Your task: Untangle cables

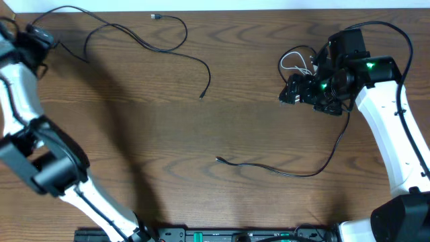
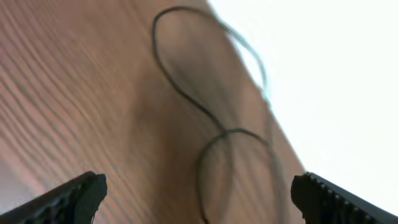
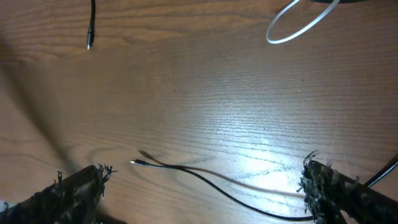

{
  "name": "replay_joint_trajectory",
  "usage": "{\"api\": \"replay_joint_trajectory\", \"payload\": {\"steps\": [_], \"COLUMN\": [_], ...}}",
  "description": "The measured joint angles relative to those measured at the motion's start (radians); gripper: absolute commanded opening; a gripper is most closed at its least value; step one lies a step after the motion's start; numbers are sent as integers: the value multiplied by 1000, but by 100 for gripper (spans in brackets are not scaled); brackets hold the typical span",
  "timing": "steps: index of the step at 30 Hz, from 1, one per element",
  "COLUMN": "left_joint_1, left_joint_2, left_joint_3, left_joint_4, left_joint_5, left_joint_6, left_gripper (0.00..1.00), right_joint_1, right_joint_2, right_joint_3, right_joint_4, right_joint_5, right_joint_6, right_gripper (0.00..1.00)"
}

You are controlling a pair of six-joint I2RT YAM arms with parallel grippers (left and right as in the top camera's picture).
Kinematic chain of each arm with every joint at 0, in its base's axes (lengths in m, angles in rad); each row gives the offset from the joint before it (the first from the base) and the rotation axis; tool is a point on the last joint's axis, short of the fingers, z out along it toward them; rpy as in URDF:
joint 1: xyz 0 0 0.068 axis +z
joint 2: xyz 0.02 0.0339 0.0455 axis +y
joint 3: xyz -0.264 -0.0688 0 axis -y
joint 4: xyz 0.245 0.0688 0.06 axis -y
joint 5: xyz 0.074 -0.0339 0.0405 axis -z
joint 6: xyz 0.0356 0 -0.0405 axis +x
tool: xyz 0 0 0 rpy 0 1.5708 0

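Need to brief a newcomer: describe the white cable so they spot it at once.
On the wooden table, find the right arm with green lights. By its wrist, toward the far edge, the white cable lies in small loops. It is the only white cord; the far-left black cable and the near black cable run long.

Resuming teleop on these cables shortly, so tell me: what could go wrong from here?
1. The upper black cable loops close to the table's far edge. The left jaws stand open over it, so a loose pull might drag it off.
2. The lower black cable runs up to the right arm, beside the coiled white cable. Lifting either could snag the other.
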Motion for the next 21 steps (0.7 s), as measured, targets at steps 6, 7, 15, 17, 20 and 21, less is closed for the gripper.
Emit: {"api": "replay_joint_trajectory", "payload": {"steps": [6,7,15,17,20,21], "left_joint_1": [-35,-48,-290,-372,-493,-532], "left_joint_2": [-102,-101,-82,-82,-82,-82], "left_joint_3": [15,15,-89,-115,-152,-163], "left_joint_4": [-246,-310,-602,-617,-594,-579], "left_joint_5": [234,266,376,382,363,339], "left_joint_6": [7,15,199,252,308,317], "left_gripper": [100,100,100,99,96,96], "right_joint_1": [0,0,0,0,-3,-4], "right_joint_2": [0,0,0,0,0,0], "right_joint_3": [0,0,0,0,0,0], "right_joint_4": [9,9,11,11,12,12], "right_joint_5": [0,0,13,30,47,50], "right_joint_6": [-14,-16,-38,-42,-44,-45], "right_gripper": [99,99,99,99,99,99]}}
